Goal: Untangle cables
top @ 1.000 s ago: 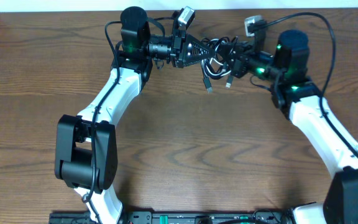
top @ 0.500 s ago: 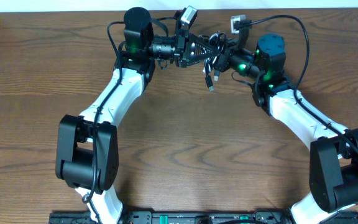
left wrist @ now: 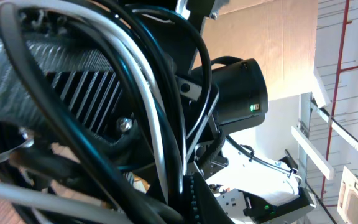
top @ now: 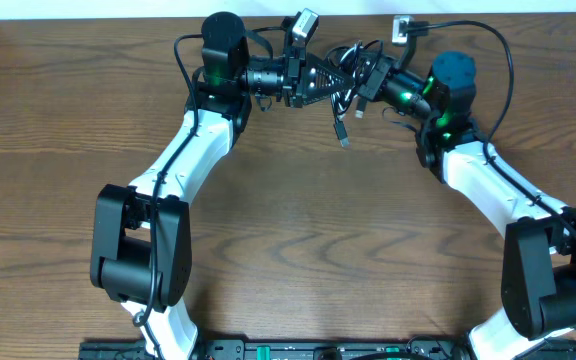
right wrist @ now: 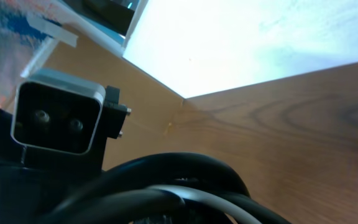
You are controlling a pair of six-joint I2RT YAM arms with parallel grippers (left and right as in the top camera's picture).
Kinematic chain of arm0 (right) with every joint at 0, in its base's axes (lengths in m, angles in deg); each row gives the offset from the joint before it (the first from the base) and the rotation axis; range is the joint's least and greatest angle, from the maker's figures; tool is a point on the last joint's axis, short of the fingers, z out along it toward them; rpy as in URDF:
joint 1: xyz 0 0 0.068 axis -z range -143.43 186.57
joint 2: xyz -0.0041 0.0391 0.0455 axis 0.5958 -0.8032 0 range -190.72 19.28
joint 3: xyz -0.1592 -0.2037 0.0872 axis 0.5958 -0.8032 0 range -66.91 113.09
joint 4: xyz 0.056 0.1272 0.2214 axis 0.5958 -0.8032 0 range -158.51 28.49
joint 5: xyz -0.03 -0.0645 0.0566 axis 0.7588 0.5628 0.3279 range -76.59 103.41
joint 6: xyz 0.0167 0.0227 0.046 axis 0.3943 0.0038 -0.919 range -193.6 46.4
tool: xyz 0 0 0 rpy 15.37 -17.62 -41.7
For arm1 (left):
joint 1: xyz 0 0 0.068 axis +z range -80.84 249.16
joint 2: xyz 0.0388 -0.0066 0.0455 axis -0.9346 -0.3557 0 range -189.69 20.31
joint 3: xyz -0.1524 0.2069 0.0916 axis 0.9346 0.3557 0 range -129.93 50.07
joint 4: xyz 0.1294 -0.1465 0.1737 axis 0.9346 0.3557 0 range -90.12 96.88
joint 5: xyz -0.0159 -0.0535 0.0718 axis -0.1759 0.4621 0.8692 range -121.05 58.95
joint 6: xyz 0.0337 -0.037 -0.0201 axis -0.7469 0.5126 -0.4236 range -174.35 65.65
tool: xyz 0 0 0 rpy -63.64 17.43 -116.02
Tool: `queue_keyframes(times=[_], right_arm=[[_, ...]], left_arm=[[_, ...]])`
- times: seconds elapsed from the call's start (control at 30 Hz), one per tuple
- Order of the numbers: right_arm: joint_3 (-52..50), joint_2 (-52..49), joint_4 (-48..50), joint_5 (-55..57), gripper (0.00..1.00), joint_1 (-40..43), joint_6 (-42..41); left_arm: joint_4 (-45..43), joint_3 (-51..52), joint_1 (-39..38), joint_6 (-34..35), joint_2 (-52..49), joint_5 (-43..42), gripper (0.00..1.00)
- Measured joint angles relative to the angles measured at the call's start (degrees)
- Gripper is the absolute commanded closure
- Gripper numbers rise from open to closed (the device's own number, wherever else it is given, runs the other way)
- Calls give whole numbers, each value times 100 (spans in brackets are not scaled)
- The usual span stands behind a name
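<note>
Both arms reach to the far edge of the tabletop [top: 298, 230]. Left pincer [top: 320, 80] and right pincer [top: 370, 80] sit nose to nose, near touching, with the cable knot between them.

Cables: black cord [top: 346, 72] and white cord [left wrist: 146, 118] are bunched in one clump held up off the tabletop, between the two pincers. One tail of black cord hangs down w/ its plug end [top: 342, 135] clear of the wood; a 2nd, shorter tail [top: 360, 108] hangs just beside it, nearer the right pincer.

Left wrist view: lens crowded by black + white strands crossing each other, fingers hidden. Right wrist view: same loops fill the bottom of frame, fingers not seen.

Pincer state: both shut; can't tell which strand each one has. Clump is airborne, so prob. at least one has a grip. That is inferred, not seen.

Progress: early. Cords lifted, but loops are interlaced and nothing is separated or laid out. Left to do: pull the 2 cords apart, free the loops, set each down alone.
</note>
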Motion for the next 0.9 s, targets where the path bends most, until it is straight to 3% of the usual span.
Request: queue_keyframes(times=[0.23, 0.63, 0.8, 0.9], right_arm=[[2, 0, -35, -44, 99, 37, -540], [7, 52, -1075, 662, 98, -223, -772], [42, 120, -1615, 693, 62, -236, -509], [68, 162, -1923, 658, 57, -269, -175]], left_arm=[[0, 0, -87, -22, 0, 81, 93], [87, 2, -146, 26, -20, 216, 92], [131, 37, -118, 28, -33, 358, 93], [142, 46, -76, 42, -66, 378, 92]])
